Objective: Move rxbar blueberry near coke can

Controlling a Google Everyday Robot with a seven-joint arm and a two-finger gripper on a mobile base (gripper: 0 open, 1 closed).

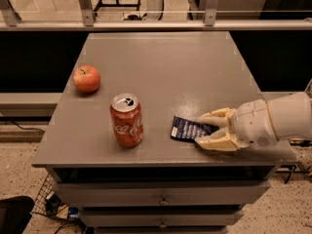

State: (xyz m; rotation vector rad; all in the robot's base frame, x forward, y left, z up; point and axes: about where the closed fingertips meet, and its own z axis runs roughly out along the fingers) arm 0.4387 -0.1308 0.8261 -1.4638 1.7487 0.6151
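Note:
The rxbar blueberry (186,129) is a flat dark navy wrapper lying on the grey table (161,67), right of centre near the front edge. My cream gripper (204,130) comes in from the right and its two fingers are opening around the bar's right end, one above and one below it. The coke can (126,120) stands upright to the left of the bar, a short gap away, red with a silver top.
A red apple (87,78) sits near the table's left edge, behind the can. The table's front edge runs just below the bar and gripper. Drawers are under the tabletop. A metal rail runs behind the table.

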